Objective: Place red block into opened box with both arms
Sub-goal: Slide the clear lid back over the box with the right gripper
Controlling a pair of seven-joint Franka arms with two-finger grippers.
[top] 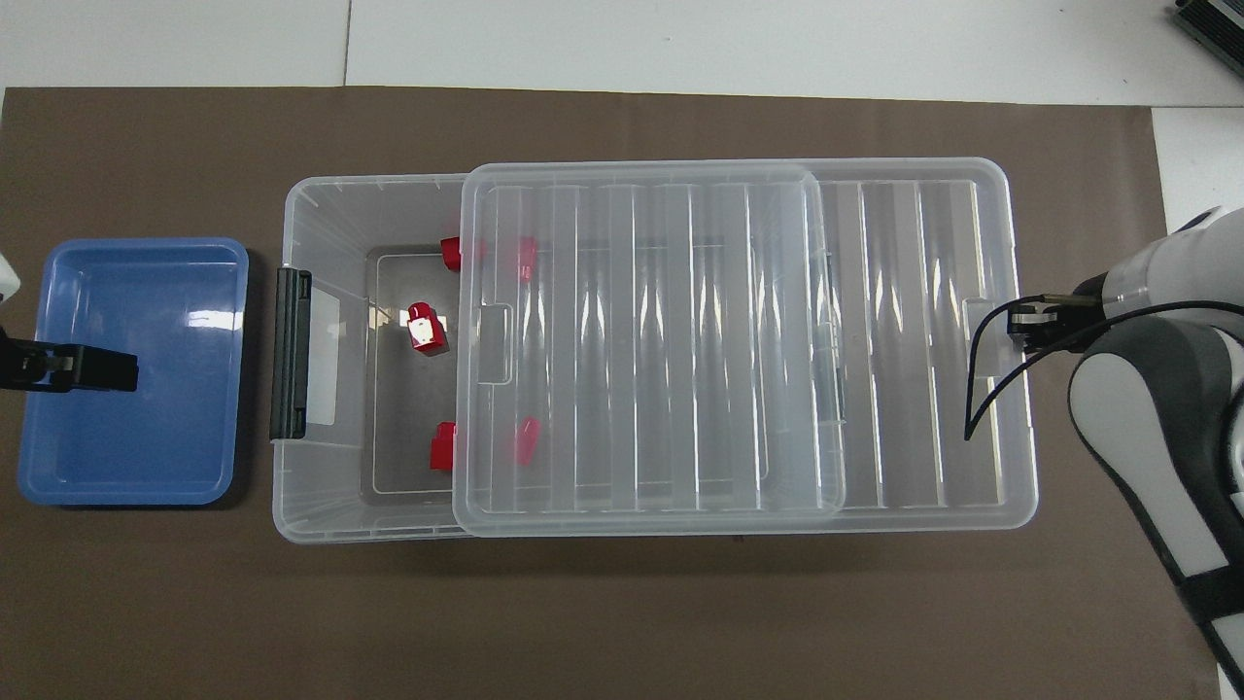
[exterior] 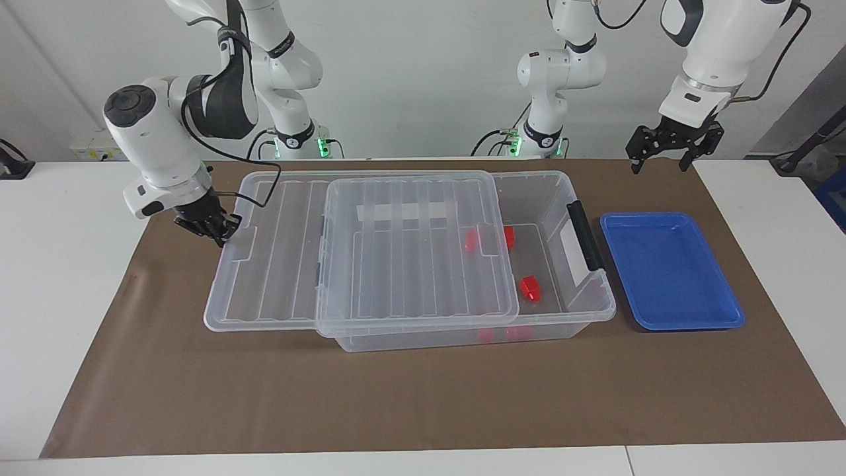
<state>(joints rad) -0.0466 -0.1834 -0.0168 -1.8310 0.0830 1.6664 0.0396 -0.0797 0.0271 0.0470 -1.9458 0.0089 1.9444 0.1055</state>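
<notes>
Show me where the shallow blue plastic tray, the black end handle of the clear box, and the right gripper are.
shallow blue plastic tray (exterior: 669, 264): facing view, bare floor.
black end handle (top: 290, 354): overhead view, middle of the bar.
right gripper (exterior: 218, 233): facing view, fingertips at the lid's end.

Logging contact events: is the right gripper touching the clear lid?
Touching. In the facing view the shut right gripper presses against the lid's end tab, with no gap; the overhead view agrees.
</notes>
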